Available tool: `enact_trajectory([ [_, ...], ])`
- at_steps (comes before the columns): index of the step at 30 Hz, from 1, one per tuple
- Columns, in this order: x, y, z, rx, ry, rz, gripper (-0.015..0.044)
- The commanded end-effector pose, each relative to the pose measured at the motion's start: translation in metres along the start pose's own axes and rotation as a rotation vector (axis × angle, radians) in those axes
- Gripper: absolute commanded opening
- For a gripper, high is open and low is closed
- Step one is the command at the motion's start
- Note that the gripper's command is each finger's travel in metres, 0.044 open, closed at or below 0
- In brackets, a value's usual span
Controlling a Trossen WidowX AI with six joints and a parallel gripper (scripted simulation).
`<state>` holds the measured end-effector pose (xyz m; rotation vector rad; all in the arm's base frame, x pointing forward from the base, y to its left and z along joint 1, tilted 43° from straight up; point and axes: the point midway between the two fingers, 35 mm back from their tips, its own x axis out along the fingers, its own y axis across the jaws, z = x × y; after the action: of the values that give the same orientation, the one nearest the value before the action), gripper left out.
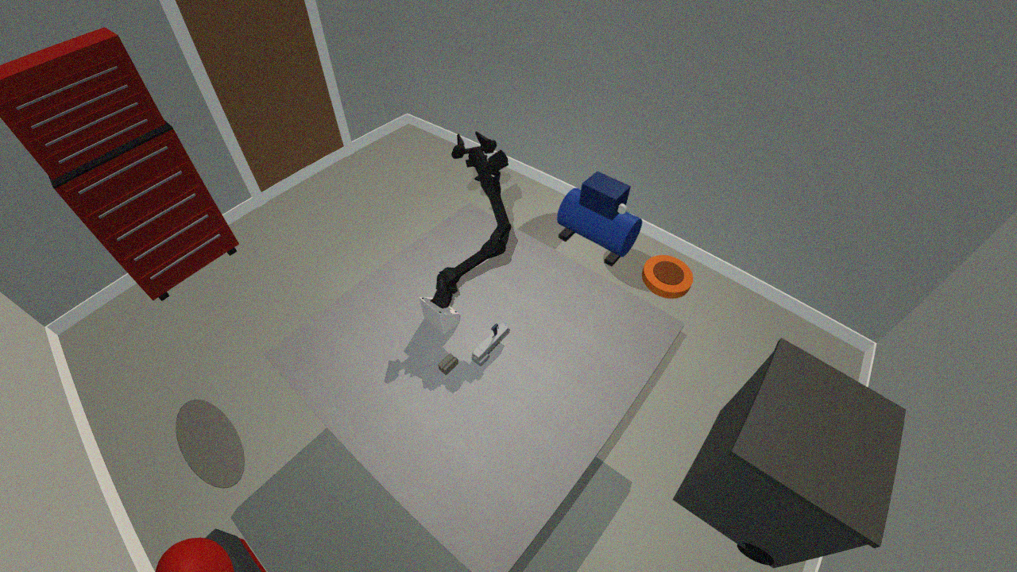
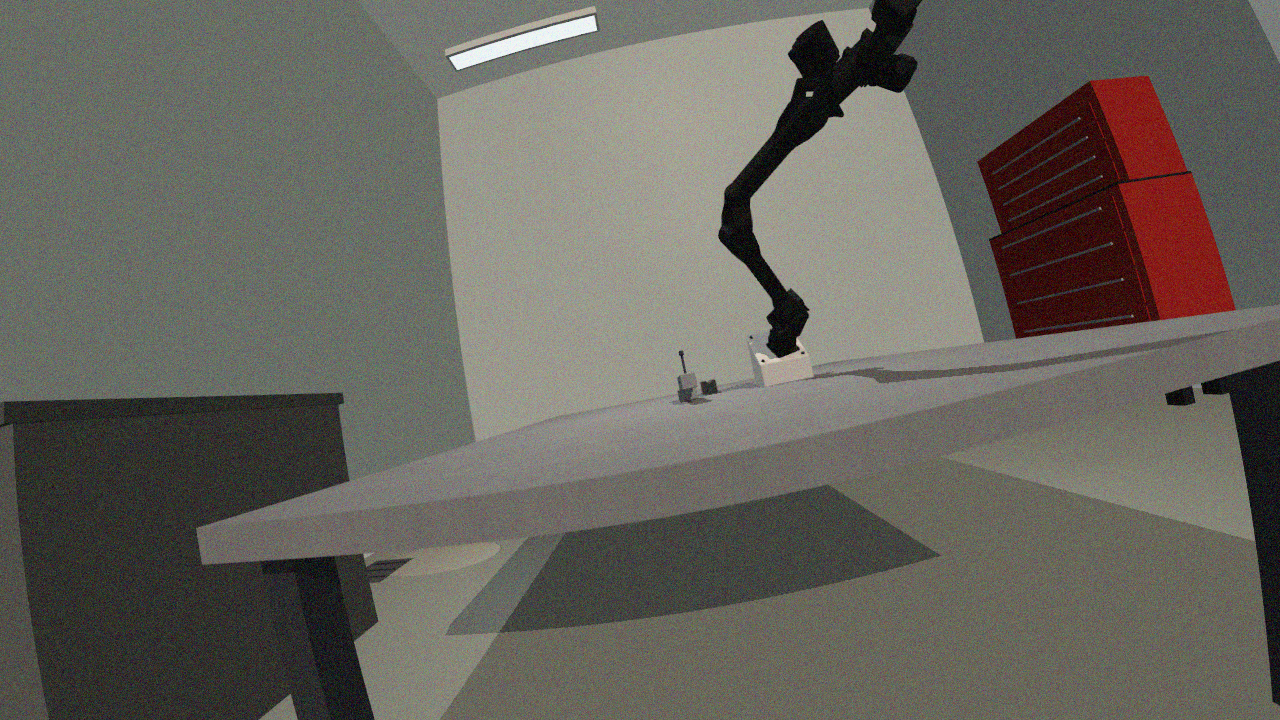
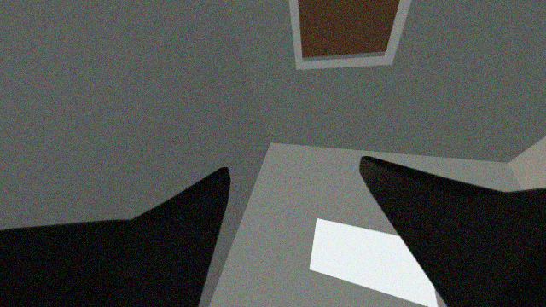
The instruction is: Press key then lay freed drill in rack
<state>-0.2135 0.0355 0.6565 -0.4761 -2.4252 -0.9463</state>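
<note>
My gripper (image 1: 469, 136) (image 3: 294, 168) is open with nothing between its fingers. It is raised high, far above the bench objects, and is partly cut off at the top edge of the exterior view. A light grey elongated fixture (image 1: 489, 345) (image 2: 686, 381) rests on the table (image 1: 569, 398) (image 2: 537, 447). A thin dark upright piece (image 2: 682, 360), possibly the key, stands at it. A small grooved brown-grey block (image 1: 447, 364) (image 2: 709, 386), possibly the rack, lies beside the fixture. The drill cannot be made out at this size. The wrist view shows none of these objects.
The arm rises from a white base (image 1: 440, 317) (image 2: 784, 369) close to the small block. Beyond the table stand a red tool cabinet (image 1: 128, 177) (image 2: 1172, 241), a blue compressor (image 1: 597, 222), an orange ring (image 1: 651, 283) and a dark cabinet (image 1: 817, 434) (image 2: 179, 537).
</note>
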Motion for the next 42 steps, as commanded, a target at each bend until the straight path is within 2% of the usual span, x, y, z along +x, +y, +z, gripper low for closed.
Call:
enact_trajectory([
  [1, 0.0, 0.0, 0.0, 0.0, 0.0, 0.0, 0.0374],
  [10, -0.002, 0.005, 0.005, -0.016, -0.022, 0.018, 0.0138],
  [15, -0.001, 0.022, 0.058, -0.119, -0.209, 0.075, 0.0006],
  [22, -0.013, 0.057, 0.135, -0.291, -0.475, 0.141, 0.0],
  [27, -0.04, 0.089, 0.201, -0.325, -0.705, 0.182, 0.0],
  [37, -0.14, 0.16, 0.287, -0.356, -1.113, 0.305, 0.0],
  [42, -0.209, 0.188, 0.317, -0.274, -1.304, 0.391, 0.0],
])
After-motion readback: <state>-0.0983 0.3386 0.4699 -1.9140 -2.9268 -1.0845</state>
